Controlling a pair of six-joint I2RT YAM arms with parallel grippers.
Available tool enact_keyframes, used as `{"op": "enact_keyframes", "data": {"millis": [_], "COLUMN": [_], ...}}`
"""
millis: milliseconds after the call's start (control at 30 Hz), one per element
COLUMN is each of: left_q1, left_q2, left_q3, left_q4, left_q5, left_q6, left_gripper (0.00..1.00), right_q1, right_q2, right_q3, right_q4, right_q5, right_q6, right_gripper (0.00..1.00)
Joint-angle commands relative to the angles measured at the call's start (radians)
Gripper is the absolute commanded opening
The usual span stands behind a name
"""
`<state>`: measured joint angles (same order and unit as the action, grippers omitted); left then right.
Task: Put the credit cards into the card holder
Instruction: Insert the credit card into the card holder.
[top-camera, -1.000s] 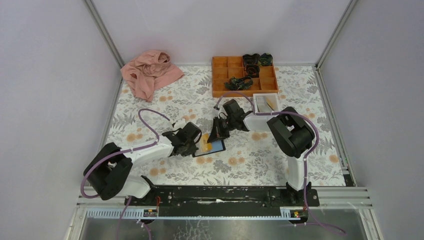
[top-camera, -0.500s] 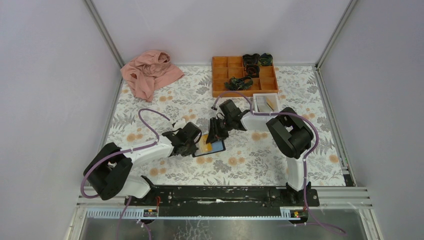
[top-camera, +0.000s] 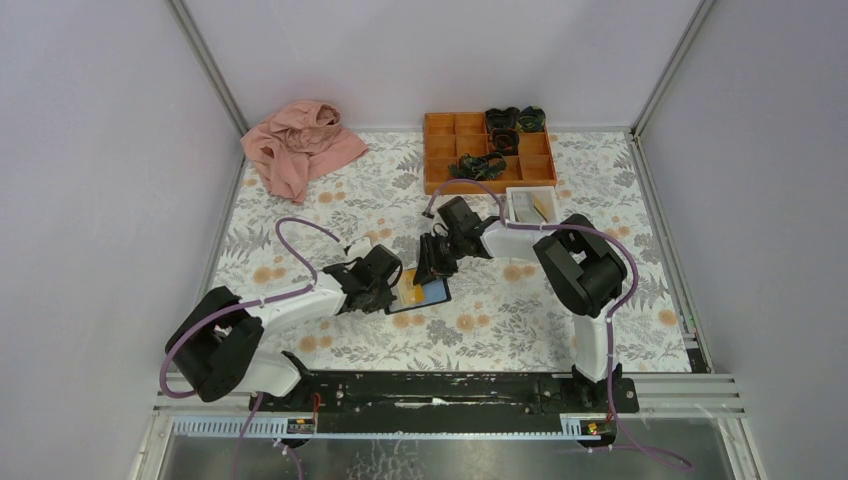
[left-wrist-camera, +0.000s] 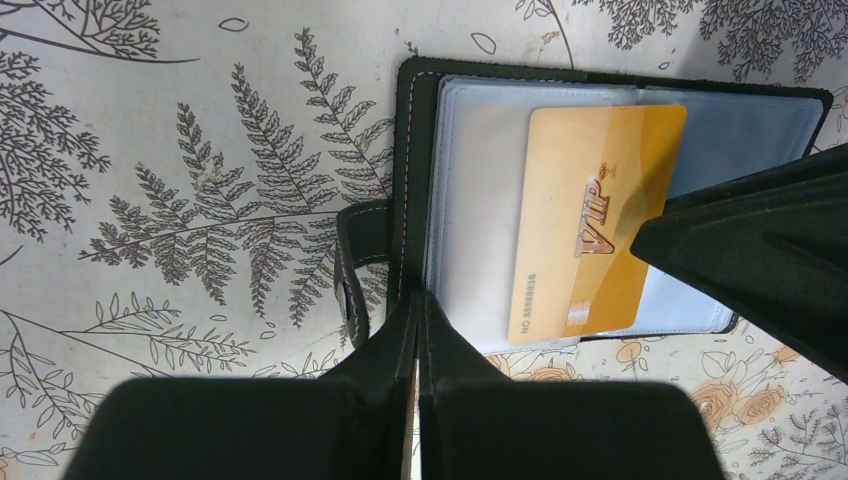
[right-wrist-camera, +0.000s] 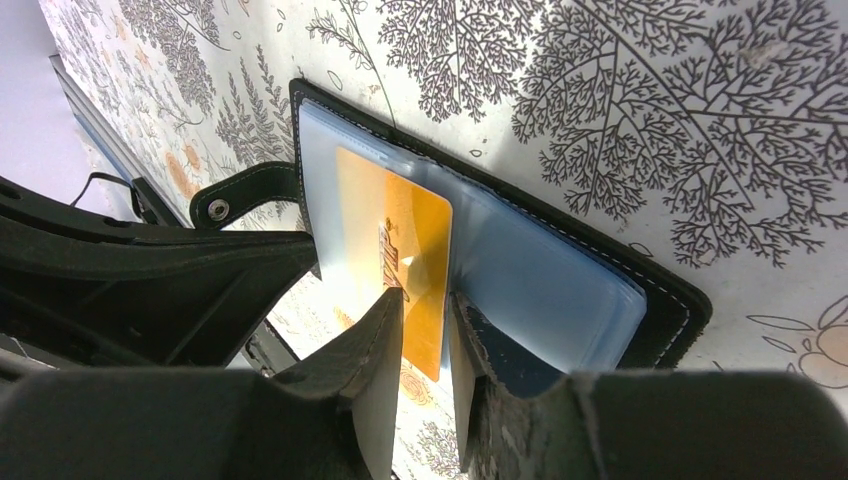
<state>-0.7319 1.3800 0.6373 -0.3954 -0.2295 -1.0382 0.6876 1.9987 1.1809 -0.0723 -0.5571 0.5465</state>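
- Pinning the near edge of the card holder (left-wrist-camera: 410, 150) with the left gripper (left-wrist-camera: 418, 305), both fingers pressed together into one blade; cannot tell whether anything thin is nipped between them.
- Finding that holder open and flat on the table just ahead of the gripper, with its snap strap (right-wrist-camera: 240, 195) flung out to one side and its light-blue pocket panels facing up.
- Holding the right gripper at one edge of the orange-yellow card (left-wrist-camera: 590, 220), fingers still slightly apart. Resting the card slightly askew across a clear pocket, so judged mid-insertion rather than seated.
- Calls next, on this reading, for squaring the card to the pocket mouth and sliding it along the panel while keeping the holder held down. Risks buckling the sleeve or dragging the holder if pushed at an angle.
- Seems early in the task, with only one card at the holder and at least one tan card (top-camera: 541, 207) waiting in the white tray (top-camera: 530, 190) beyond the right arm.
- Working on a floral tablecloth (top-camera: 330, 200), with an orange compartment tray (top-camera: 440, 150) holding dark items toward the back and a crumpled pink cloth (top-camera: 300, 150) at the far left corner.
- Closed in by plain pale walls (top-camera: 450, 50) with metal framing at the corners.
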Motion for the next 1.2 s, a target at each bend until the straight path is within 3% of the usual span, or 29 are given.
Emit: {"op": "enact_keyframes", "data": {"millis": [0,733,1167], "left_q1": [0.006,0.006,0.006], "left_q2": [0.027,0.046,0.058], "left_q3": [-0.037,-0.039,-0.036], "left_q4": [0.015,0.039,0.049], "left_q5": [0.012,0.023,0.028], "left_q6": [0.021,0.035,0.042], "left_gripper": [0.00,0.00,0.00], "right_q1": [0.009,0.010,0.040], "right_q2": [-0.020,-0.051,-0.030], "right_q3": [0.040,0.028,0.038], "right_q4": [-0.029,0.041,0.051], "right_q5": [0.042,0.030,0.032], "right_q6": [-0.023,0.020,0.039], "right_gripper": [0.30,0.19,0.18]}}
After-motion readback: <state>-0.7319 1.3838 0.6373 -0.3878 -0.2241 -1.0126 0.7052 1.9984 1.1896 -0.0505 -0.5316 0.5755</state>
